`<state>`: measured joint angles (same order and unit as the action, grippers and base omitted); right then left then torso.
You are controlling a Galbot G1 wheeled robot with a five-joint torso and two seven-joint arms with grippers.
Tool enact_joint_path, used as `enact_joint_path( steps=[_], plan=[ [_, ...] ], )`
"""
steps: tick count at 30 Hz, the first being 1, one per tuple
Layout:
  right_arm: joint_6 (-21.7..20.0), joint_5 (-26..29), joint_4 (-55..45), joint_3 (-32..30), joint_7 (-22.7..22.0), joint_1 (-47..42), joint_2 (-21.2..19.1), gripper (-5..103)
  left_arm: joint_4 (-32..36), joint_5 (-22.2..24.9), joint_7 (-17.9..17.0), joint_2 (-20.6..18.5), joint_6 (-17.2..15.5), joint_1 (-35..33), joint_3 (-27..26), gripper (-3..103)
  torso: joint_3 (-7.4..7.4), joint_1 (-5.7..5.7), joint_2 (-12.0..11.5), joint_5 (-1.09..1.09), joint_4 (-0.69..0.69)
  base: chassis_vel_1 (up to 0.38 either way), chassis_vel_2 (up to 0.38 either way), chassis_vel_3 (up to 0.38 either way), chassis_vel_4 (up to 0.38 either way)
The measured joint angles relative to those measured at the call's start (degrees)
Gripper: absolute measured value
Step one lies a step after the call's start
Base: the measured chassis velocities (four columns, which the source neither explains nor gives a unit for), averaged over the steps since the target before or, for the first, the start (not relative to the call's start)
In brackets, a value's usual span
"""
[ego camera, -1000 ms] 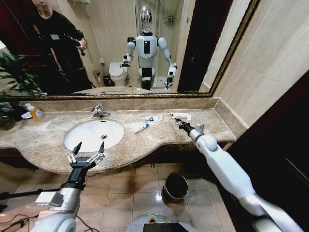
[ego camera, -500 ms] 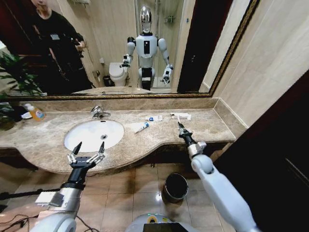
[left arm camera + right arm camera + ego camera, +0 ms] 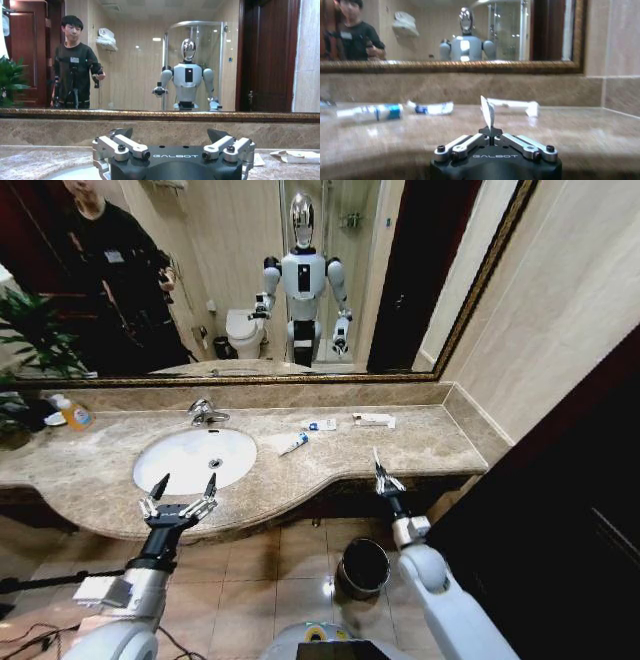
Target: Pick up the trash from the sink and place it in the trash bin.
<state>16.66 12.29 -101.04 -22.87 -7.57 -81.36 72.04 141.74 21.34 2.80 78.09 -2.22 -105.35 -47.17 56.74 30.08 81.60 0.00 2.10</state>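
We saw the right hand [image 3: 379, 475] just off the near edge of the table [image 3: 420, 442], above the floor, its fingers closed on a thin white stick [image 3: 376, 459] that stood up from the tips; the right wrist view showed the same stick [image 3: 487, 111] pinched upright between the closed fingers. The trash bin [image 3: 362, 566] stood on the floor tiles below and a little left of that hand. The left hand [image 3: 178, 502] hung over the near rim of the table in front of the sink [image 3: 193, 457], its fingers spread wide and holding nothing. On the table right of the sink lay a white tube with a blue cap [image 3: 293, 443], farther back a white-blue packet [image 3: 320, 424], and to its right a flat white packet [image 3: 374, 420]. An orange-yellow bottle [image 3: 72, 414] stood at the far left near a plant [image 3: 25, 340].
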Motion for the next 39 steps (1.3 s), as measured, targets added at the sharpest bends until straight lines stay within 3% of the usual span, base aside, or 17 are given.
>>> enact_joint_path(
  steps=[7, 16, 20, 21, 30, 32, 34, 36, 38, 39],
  plan=[
    [2.59, -1.90, 4.54, -0.62, -1.05, -2.94, 2.65, 0, 0.00, 0.00, 0.00, 0.00, 0.00, 0.00, 0.00, 100, 0.00, 0.00, 0.00, 0.00, 0.01, 0.000, 0.000, 0.000, 0.000],
    [-3.80, 1.00, 10.89, 2.01, -1.55, -3.24, 3.93, 0, 0.00, 0.00, 0.00, 0.00, 0.00, 0.00, 0.00, 100, 0.00, 0.00, 0.00, 0.01, 0.01, 0.000, 0.000, 0.000, 0.000],
    [-10.66, 4.25, 11.30, 2.08, -1.14, -3.02, 4.68, 0, 0.00, 0.00, 0.00, 0.00, 0.00, 0.00, 0.00, 100, 0.00, 0.01, 0.00, 0.00, 0.00, 0.000, 0.000, 0.000, 0.000],
    [-10.66, 4.25, 11.30, 2.08, -1.14, -3.02, 4.68, 0, 0.00, 0.00, 0.00, 0.00, 0.00, 0.00, 0.00, 100, 0.00, 0.01, 0.00, 0.00, 0.00, 0.000, 0.000, 0.000, 0.000],
    [-19.01, 4.39, 13.69, 2.39, 3.96, -2.13, 3.95, -3, 0.00, 0.00, 0.00, 0.00, 0.00, 0.00, 0.00, 100, 0.00, 0.01, 0.00, 0.00, 0.00, 0.000, 0.000, 0.000, 0.000],
    [-20.22, 4.38, 13.84, 2.25, 4.56, -2.03, 4.16, 1, 0.00, 0.00, 0.00, 0.00, 0.00, 0.00, 0.00, 100, 0.00, 0.01, 0.00, 0.00, 0.01, 0.000, 0.000, 0.000, 0.000],
    [-22.05, 4.38, 14.36, 2.22, 5.21, -1.75, 4.46, 13, 0.00, 0.00, 0.00, 0.00, 0.00, 0.00, 0.00, 100, 0.01, 0.01, 0.00, 0.00, 0.00, 0.000, 0.000, 0.000, 0.000],
    [-22.34, 4.37, 14.86, 2.27, 5.23, -1.41, 4.64, 13, 0.00, 0.00, 0.00, 0.00, 0.00, 0.00, 0.00, 100, 0.01, 0.01, 0.00, 0.00, 0.00, 0.000, 0.000, 0.000, 0.000],
    [-22.36, 4.27, 15.64, 2.25, 4.95, -0.77, 5.27, 23, 0.00, 0.00, 0.00, 0.00, 0.00, 0.00, 0.00, 100, 0.00, 0.01, 0.00, 0.01, 0.01, 0.000, 0.000, 0.000, 0.000],
    [-22.36, 4.27, 15.64, 2.25, 4.95, -0.77, 5.27, 23, 0.00, 0.00, 0.00, 0.00, 0.00, 0.00, 0.00, 100, 0.00, 0.01, 0.00, 0.01, 0.01, 0.000, 0.000, 0.000, 0.000]
  ],
)
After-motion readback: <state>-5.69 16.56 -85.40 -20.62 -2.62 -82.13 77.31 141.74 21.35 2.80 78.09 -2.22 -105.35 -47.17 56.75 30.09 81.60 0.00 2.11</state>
